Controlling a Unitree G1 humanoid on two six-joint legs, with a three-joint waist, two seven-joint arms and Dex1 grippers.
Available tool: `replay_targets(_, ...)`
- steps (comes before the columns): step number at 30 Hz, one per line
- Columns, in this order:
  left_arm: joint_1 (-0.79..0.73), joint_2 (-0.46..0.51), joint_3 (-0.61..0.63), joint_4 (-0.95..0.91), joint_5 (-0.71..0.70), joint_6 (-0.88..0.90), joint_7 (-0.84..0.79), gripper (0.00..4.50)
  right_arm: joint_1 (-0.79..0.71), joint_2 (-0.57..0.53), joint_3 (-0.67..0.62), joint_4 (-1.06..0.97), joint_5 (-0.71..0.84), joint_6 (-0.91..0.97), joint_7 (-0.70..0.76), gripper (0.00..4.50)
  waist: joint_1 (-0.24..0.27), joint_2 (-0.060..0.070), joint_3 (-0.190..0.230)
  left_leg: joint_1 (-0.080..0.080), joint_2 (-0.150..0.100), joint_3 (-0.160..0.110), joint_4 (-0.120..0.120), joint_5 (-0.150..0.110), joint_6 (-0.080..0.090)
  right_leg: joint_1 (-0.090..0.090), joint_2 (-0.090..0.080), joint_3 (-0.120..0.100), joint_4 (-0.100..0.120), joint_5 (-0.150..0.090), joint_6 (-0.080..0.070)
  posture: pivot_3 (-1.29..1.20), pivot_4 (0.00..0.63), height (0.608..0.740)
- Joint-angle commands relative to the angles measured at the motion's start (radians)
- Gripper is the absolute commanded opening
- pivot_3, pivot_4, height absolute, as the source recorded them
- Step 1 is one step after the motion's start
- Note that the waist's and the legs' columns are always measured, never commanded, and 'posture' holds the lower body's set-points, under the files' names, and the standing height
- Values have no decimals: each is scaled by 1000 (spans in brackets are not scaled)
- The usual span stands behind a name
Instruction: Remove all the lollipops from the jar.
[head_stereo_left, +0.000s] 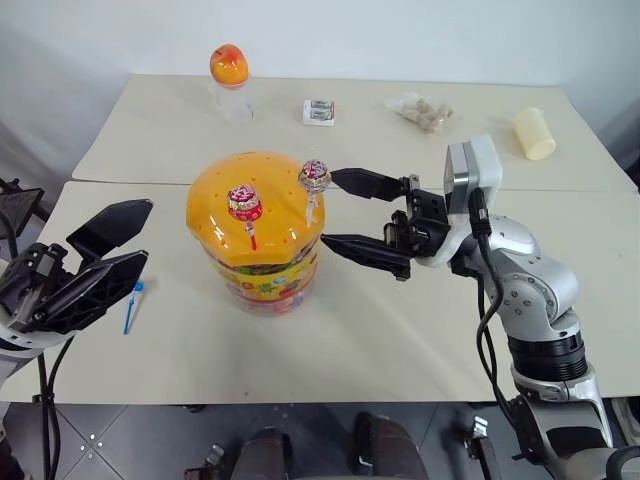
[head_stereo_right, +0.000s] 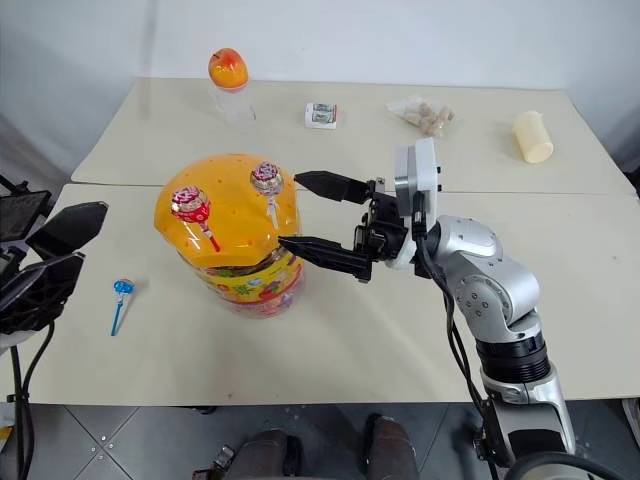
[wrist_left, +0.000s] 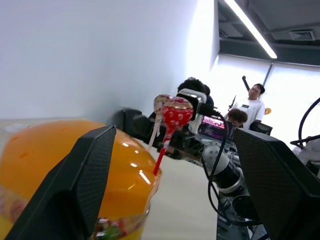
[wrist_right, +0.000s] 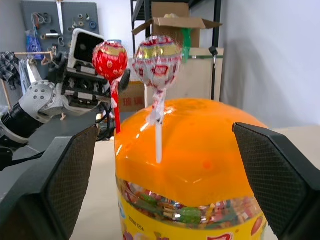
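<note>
Jar stands mid tabletop, orange domed lid up. Two lollipops planted in lid: white-stick lollipop on right side, red-stick lollipop nearer middle. Blue lollipop lies on tabletop left of jar, already out.

Right gripper level, fingers spread wide, tips just beside white-stick lollipop, nothing held. Left gripper wide apart, empty, well left of jar.

Likely step: take white-stick one. Advice: straddle stick below head, pinch stick, not wrapper; pull straight up along stick; avoid shoving lid or tipping jar.
</note>
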Motion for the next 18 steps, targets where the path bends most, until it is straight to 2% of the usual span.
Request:
replay_targets(1,46,8,0,8,87,-81,-64,3967,-23,8,20,-1,-31,-14,36,4500,0,0,0,0,0,0,0,0,0,0,0,0,0,0,0,0,150,740)
replay_targets(5,48,8,-26,81,220,-199,-141,3967,-54,37,34,19,-54,-14,43,4500,1,0,0,0,0,1,0,0,0,0,1,0,0,0,0,0,150,740)
replay_targets(6,42,7,-35,97,245,-226,-159,4011,-63,46,37,23,-61,-17,47,4077,1,0,0,0,0,2,0,0,0,0,1,0,-1,0,0,0,150,740)
replay_targets(8,36,6,-47,112,266,-254,-178,4011,-70,55,37,28,-71,-19,54,3599,2,0,0,0,0,2,0,0,0,0,1,0,-1,0,0,0,150,740)
replay_targets(18,35,35,-47,182,172,-208,-250,4011,-88,99,42,42,-109,-32,67,178,-3,0,0,0,0,2,-1,0,0,0,1,0,-1,0,0,0,150,740)
